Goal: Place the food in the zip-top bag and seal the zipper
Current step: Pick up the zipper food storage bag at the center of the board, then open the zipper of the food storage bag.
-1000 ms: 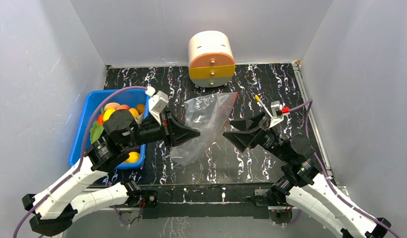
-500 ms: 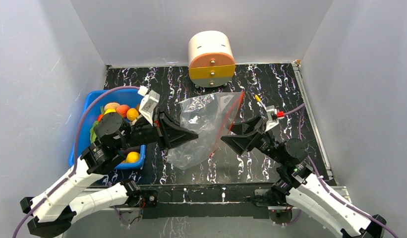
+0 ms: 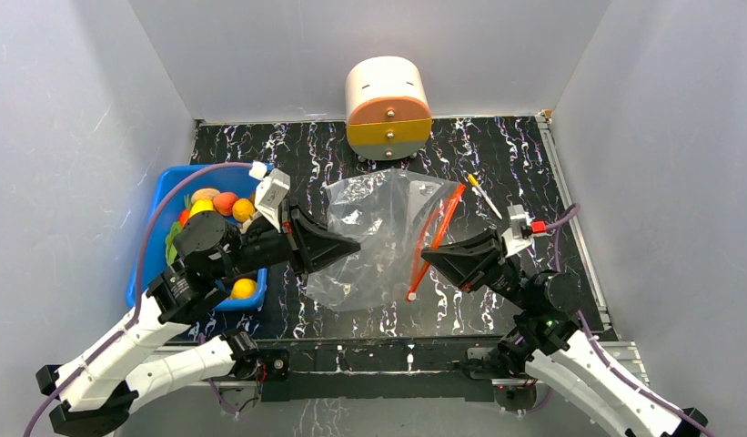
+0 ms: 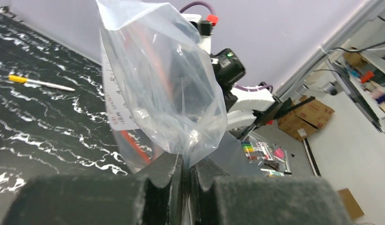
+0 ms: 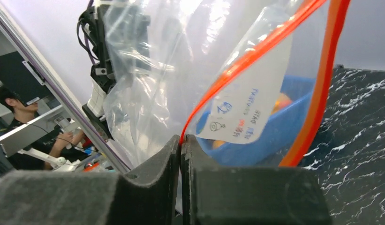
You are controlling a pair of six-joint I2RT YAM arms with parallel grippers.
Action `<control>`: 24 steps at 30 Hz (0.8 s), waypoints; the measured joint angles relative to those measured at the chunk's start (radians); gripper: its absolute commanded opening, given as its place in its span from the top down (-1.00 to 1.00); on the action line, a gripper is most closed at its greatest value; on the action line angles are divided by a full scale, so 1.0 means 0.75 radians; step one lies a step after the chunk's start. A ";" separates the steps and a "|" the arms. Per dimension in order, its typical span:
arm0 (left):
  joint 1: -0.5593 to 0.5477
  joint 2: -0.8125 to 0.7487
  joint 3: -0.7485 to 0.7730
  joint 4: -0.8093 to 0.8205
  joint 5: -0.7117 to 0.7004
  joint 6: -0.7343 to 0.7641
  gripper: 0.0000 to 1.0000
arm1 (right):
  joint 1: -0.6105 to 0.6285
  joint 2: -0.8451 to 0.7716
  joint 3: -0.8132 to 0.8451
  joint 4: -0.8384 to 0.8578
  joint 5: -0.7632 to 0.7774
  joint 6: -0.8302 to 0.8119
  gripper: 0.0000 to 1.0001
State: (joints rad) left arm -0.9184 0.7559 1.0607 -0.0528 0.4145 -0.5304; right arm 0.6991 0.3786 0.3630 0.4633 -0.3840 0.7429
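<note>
**Bag gripped at both edges, food in bin**

At the far left, the food (image 3: 226,202) is seen piled in the blue bin (image 3: 174,182), outside the bag. At the centre, the zip-top bag (image 3: 374,232) is held up. Its left edge is pinched by the closed left gripper (image 4: 185,164). At its right, the zipper (image 5: 321,75) is clamped by the closed right gripper (image 5: 182,140).

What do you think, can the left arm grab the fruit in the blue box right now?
Probably not yet: its pincer is shut on the bag, though the fruit lies close beside it.
</note>
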 measured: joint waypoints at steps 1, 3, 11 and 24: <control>0.000 -0.005 -0.004 -0.016 -0.026 0.010 0.67 | 0.000 -0.013 -0.001 -0.002 0.001 0.002 1.00; 0.000 -0.017 -0.016 -0.044 -0.083 0.032 0.23 | -0.001 -0.031 -0.001 -0.009 0.008 0.006 1.00; 0.000 -0.032 -0.036 -0.204 -0.436 0.064 -0.48 | -0.001 -0.060 0.016 -0.213 0.121 -0.007 1.00; 0.000 -0.029 -0.036 -0.378 -0.825 0.064 -0.60 | -0.001 0.132 0.330 -0.862 0.593 -0.106 1.00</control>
State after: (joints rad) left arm -0.9184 0.7341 1.0336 -0.3367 -0.2043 -0.4828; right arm 0.6987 0.4774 0.6106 -0.1833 0.0608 0.6636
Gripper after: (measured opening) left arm 0.800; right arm 0.010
